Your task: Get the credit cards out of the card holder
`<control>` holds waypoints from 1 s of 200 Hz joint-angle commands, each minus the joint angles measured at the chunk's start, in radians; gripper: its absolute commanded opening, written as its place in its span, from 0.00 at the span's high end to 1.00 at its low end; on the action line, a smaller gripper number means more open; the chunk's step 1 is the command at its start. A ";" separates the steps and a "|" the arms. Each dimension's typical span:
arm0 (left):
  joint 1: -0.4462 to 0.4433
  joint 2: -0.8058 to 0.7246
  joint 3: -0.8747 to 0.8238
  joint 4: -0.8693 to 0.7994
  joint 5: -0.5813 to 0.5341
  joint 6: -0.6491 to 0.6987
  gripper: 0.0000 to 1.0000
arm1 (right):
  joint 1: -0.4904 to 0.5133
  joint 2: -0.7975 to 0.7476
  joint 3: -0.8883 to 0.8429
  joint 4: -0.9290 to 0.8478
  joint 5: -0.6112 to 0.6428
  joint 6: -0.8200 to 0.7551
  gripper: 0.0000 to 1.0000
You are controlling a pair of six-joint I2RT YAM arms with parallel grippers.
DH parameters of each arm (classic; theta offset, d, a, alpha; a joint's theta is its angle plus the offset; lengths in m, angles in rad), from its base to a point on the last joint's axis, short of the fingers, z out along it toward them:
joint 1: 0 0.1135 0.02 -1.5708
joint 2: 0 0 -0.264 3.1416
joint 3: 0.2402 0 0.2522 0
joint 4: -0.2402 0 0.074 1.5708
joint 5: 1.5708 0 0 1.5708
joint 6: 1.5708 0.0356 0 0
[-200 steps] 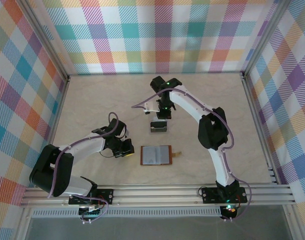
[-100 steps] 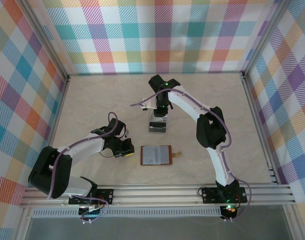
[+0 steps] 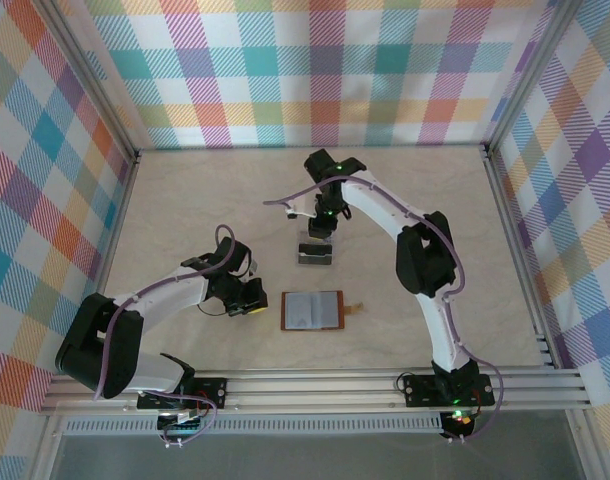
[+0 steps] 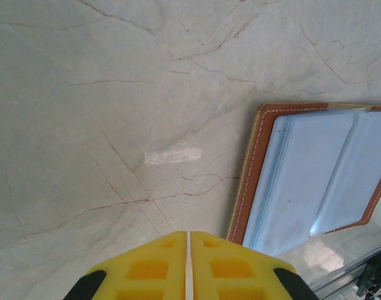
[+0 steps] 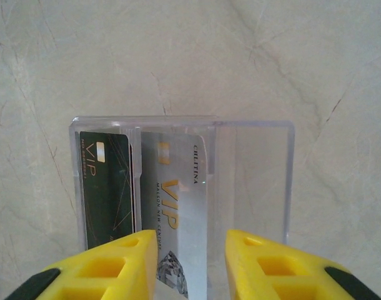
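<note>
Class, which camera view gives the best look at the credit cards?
The right wrist view: the credit cards, one dark green, one silver, sit close up in a clear box, print readable. The top external view shows them as a tiny patch.

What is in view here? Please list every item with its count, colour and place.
card holder: one, brown outside and grey inside, lying open on the table near the front centre
clear box: one, transparent, on the table just beyond the card holder
dark green card: one, gold lettering, in the front part of the clear box
silver card: one, gold lettering, in the clear box beside the dark green card
table: one, pale marbled
walls: three, multicoloured plaid, at the back and both sides
left hand: one, yellow fingers, shut, just left of the card holder
right hand: one, yellow fingers, open, over the clear box
</note>
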 commanded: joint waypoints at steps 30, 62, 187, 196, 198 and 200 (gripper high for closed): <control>-0.014 0.048 0.063 -0.005 0.051 0.022 0.93 | -0.013 -0.205 -0.154 0.200 -0.166 0.320 0.59; -0.045 0.087 0.082 0.046 0.092 -0.007 0.94 | -0.013 -0.354 -0.361 0.412 -0.118 0.677 0.61; -0.133 0.239 0.088 0.088 0.061 -0.042 0.97 | 0.055 -0.560 -0.716 0.511 -0.203 1.409 0.81; -0.133 0.237 0.081 0.092 0.061 -0.043 0.98 | 0.070 -0.552 -0.730 0.515 -0.224 1.439 0.81; -0.133 0.237 0.080 0.092 0.060 -0.043 0.98 | 0.074 -0.549 -0.733 0.515 -0.227 1.448 0.81; -0.133 0.236 0.079 0.093 0.061 -0.043 0.98 | 0.078 -0.548 -0.734 0.517 -0.231 1.458 0.82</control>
